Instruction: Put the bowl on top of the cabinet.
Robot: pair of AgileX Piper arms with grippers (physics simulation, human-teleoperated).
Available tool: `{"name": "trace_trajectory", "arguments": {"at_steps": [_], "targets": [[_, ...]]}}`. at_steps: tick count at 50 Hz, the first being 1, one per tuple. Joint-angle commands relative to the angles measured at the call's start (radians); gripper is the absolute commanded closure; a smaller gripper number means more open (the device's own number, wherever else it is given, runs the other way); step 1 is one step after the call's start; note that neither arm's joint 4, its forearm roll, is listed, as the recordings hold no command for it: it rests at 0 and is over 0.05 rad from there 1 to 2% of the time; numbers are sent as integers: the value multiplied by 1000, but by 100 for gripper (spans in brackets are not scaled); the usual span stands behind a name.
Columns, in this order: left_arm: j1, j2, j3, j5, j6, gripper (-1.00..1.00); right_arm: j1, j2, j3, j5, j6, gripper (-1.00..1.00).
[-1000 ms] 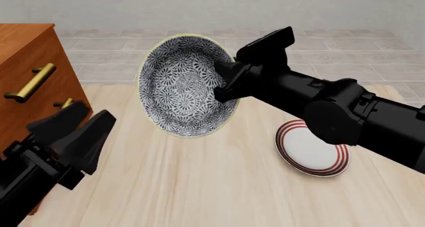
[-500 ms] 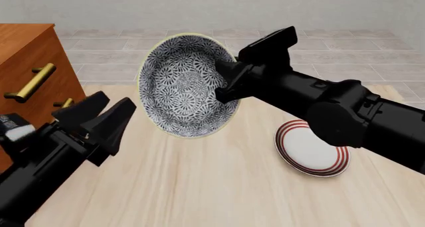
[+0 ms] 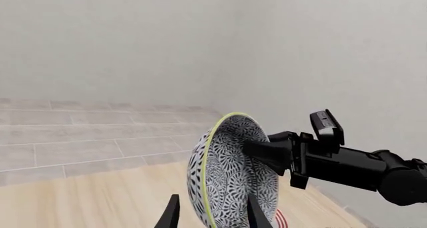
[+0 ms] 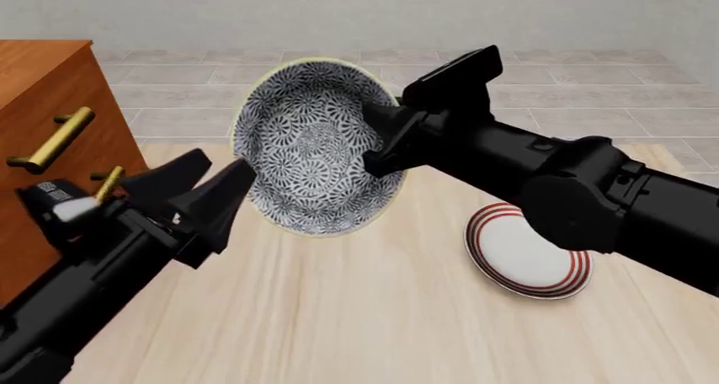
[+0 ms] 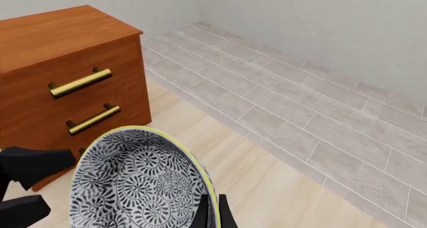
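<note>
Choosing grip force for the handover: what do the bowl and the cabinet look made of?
Bowl: likely glazed ceramic, with a dense black-and-white pattern and thin pale rim. Cabinet: reddish-brown wood with a smooth finish and faint grain; its bar handles look like brass.

We see the bowl (image 4: 315, 144) held on edge above the table (image 4: 371, 317), pinched at its right rim by the right gripper (image 4: 376, 140), whose arm fills the space from there out to the right edge. The left gripper (image 4: 208, 199) sits spread at the bowl's lower left rim, one finger either side of the rim in the left wrist view (image 3: 210, 213), so the space on that side is taken too. The cabinet (image 4: 45, 140) blocks the far left, its top bare as far as we can see. The plate (image 4: 528, 258) lies under the right arm. Open tabletop remains in the near middle, between the two arms and below the bowl.
</note>
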Motion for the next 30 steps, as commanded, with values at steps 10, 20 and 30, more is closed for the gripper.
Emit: {"name": "trace_trajectory", "arguments": {"at_steps": [10, 20, 30], "targets": [[-11, 73, -3, -47, -10, -100, 9, -11, -6, 3, 1, 100], [-10, 120, 1, -79, -16, -100, 8, -21, -2, 5, 1, 100], [-14, 154, 0, -104, -25, -100, 10, -22, 2, 3, 2, 100]]}}
